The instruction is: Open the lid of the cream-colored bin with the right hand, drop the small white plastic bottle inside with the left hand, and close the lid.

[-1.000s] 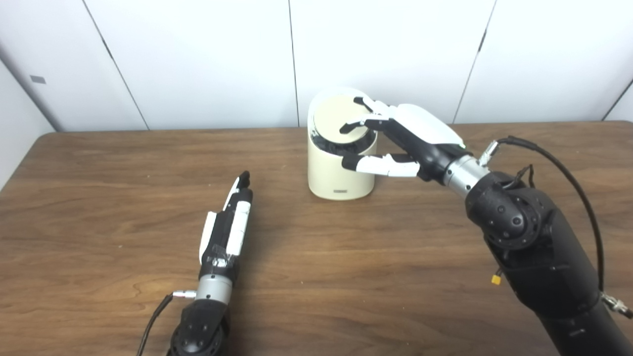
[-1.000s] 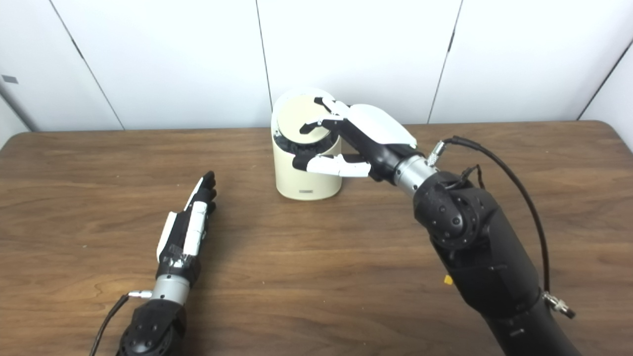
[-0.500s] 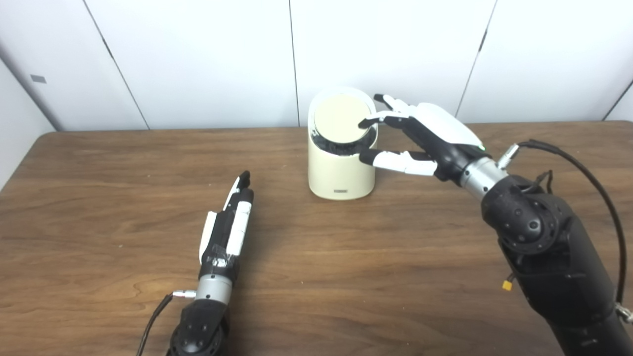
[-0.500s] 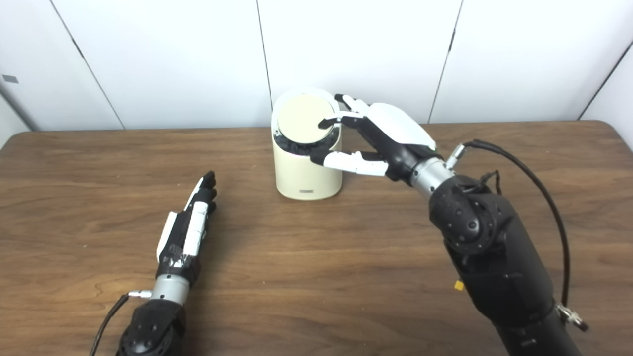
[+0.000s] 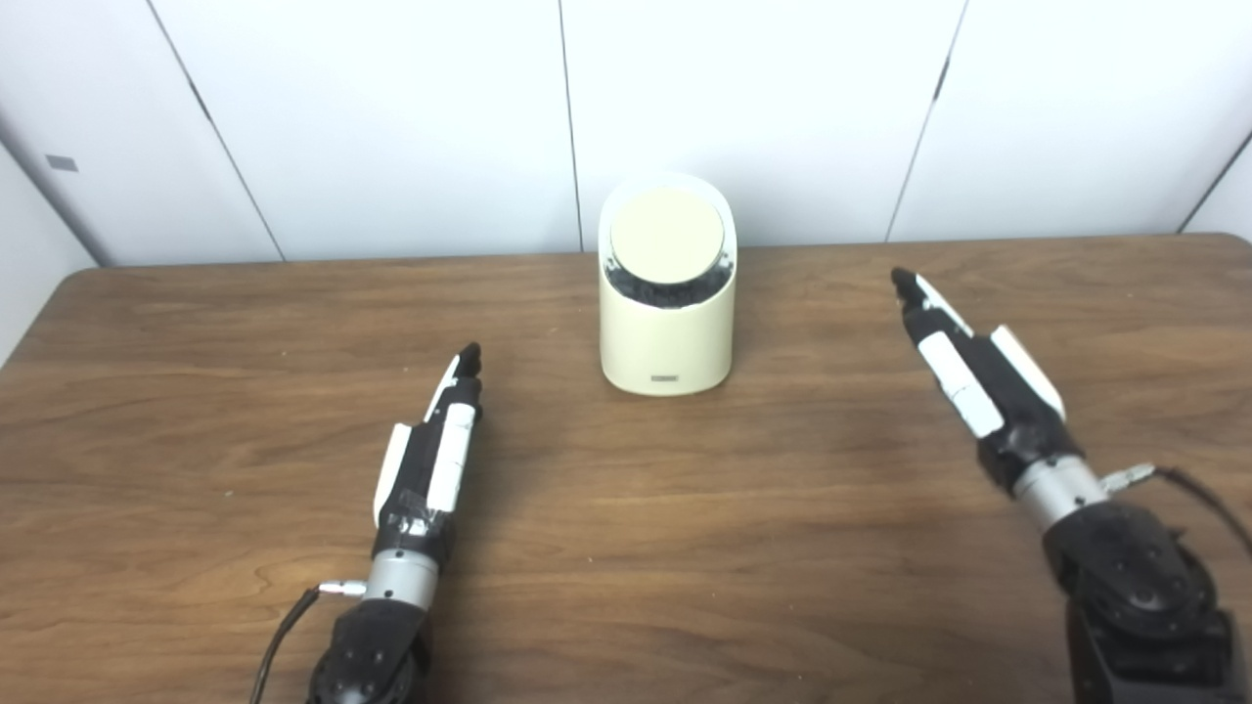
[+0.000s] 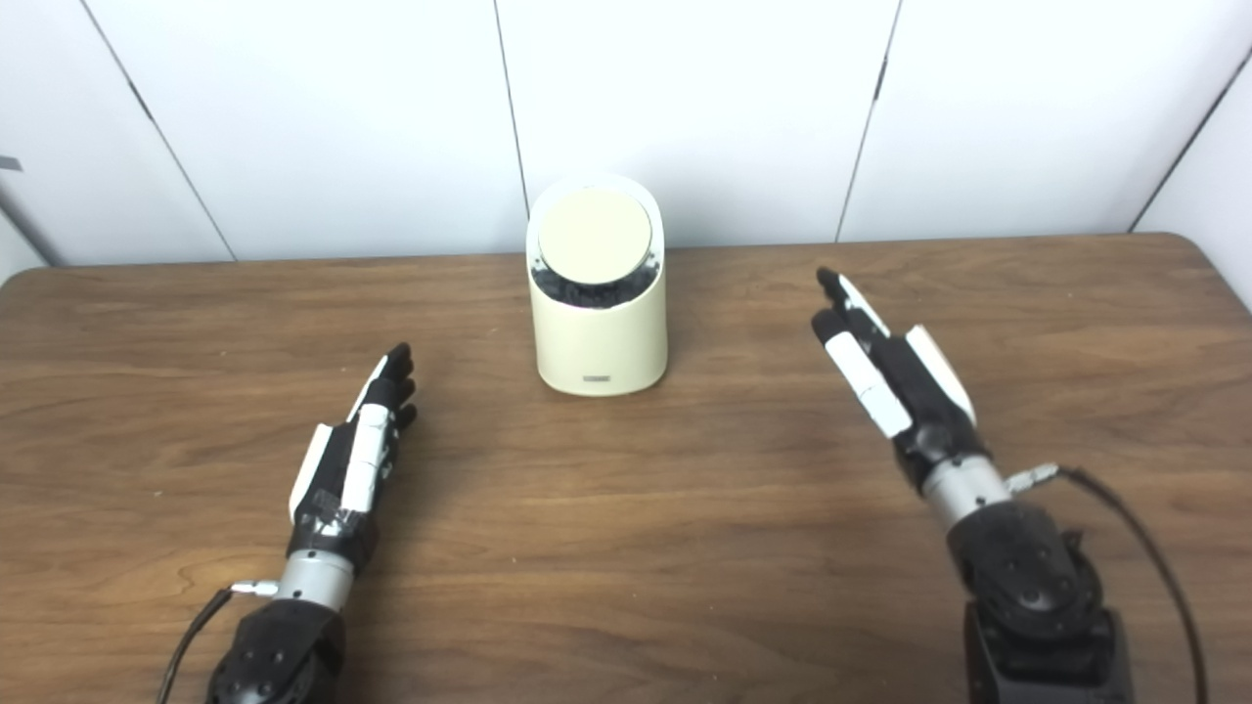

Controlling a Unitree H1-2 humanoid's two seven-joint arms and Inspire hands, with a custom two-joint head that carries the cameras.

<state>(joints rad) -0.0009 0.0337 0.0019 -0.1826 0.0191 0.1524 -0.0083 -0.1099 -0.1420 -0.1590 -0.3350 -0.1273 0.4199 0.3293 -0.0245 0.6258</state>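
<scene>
The cream-colored bin (image 5: pixel 667 332) stands on the table at the back centre. Its round lid (image 5: pixel 667 232) is tilted toward me and lies closed in the rim. My left hand (image 5: pixel 433 445) hovers above the table to the bin's front left, fingers straight, holding nothing. My right hand (image 5: pixel 963 367) hovers to the bin's right, apart from it, fingers straight and pointing away, holding nothing. The hands also show in the right eye view, left (image 6: pixel 357 448) and right (image 6: pixel 885 367). No white bottle is in view.
The brown wooden table (image 5: pixel 626 548) spans the whole view. White wall panels (image 5: pixel 391 117) stand right behind the bin. A black cable (image 5: pixel 1198 494) runs from my right wrist.
My right hand has left the bin's lid and drawn back to the right and a little down, fingers straightened. The lid now sits closed. The camera has shifted slightly.
</scene>
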